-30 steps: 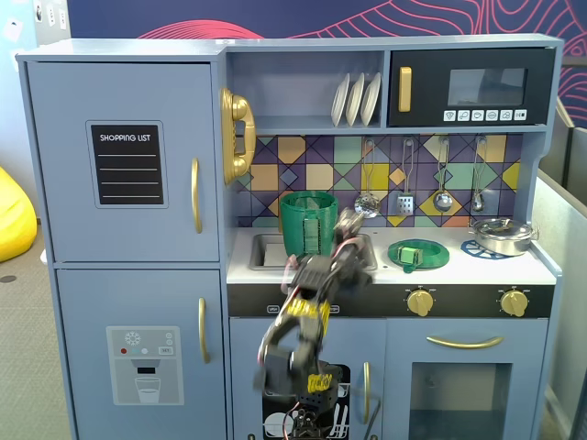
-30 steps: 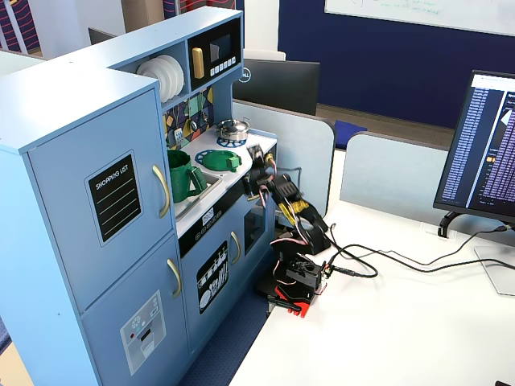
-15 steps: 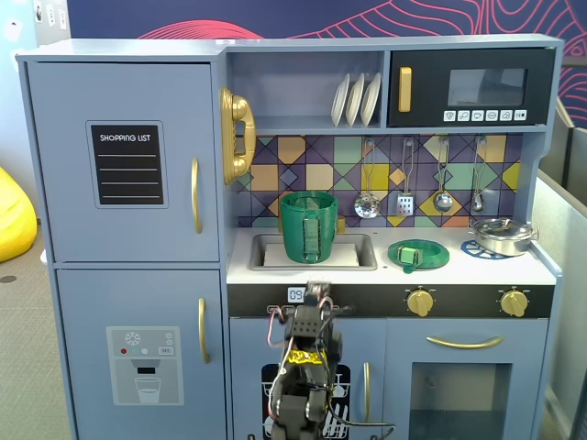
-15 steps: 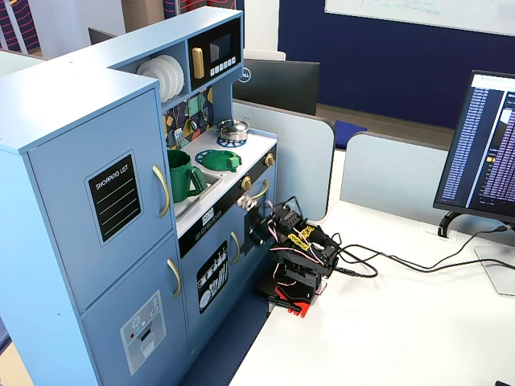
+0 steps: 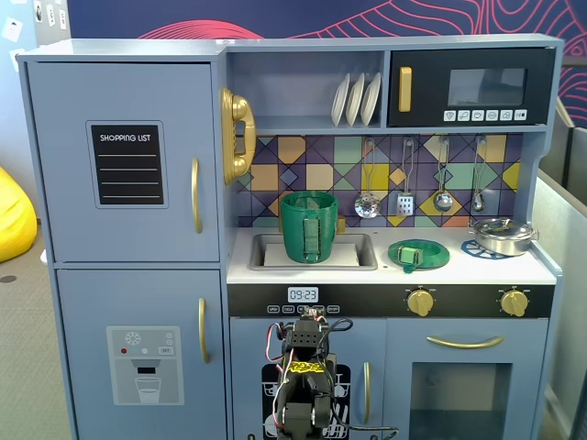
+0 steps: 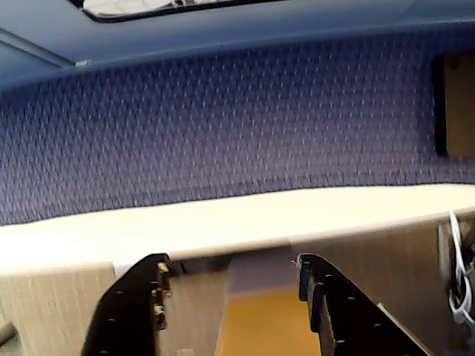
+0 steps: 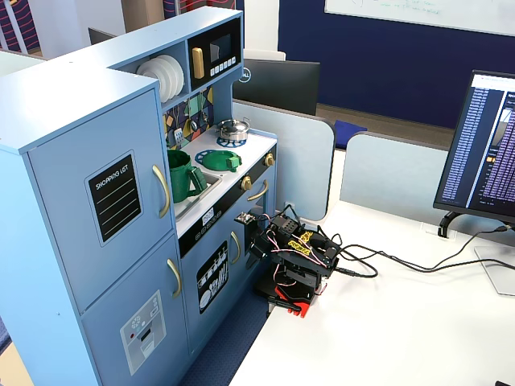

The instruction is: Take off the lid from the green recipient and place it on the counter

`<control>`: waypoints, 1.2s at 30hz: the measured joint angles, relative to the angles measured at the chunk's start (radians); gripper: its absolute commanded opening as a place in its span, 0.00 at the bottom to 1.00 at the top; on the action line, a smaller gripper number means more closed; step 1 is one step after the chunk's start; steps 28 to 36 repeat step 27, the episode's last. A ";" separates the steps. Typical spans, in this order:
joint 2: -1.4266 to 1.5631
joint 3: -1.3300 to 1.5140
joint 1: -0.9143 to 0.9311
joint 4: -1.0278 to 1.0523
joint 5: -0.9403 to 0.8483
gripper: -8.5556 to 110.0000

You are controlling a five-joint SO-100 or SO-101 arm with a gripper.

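The green recipient point(image 5: 309, 226) stands upright and open-topped in the sink of the toy kitchen; it also shows in a fixed view point(image 7: 183, 175). The green lid point(image 5: 418, 254) lies flat on the white counter point(image 5: 514, 268) on the burner right of the sink, knob up, and it shows in a fixed view point(image 7: 217, 160). My arm point(image 5: 307, 376) is folded low in front of the kitchen, below the counter and apart from both. In the wrist view my gripper point(image 6: 234, 276) is open and empty, with only the blue carpet, the white desk edge and the bottom of the kitchen front in view.
A silver pot point(image 5: 503, 236) sits on the right burner. White plates point(image 5: 356, 99) stand on the shelf above, and utensils hang on the backsplash. The arm point(image 7: 294, 257) is clamped to a white desk with cables, and a monitor point(image 7: 483, 145) stands at the right.
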 measured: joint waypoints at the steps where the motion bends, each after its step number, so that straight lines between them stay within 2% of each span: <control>1: 0.000 0.000 -0.002 0.000 -0.003 0.15; 18: 0.000 -0.015 0.097 0.003 0.061 0.15; 36: 0.000 -0.015 0.100 0.003 0.061 0.15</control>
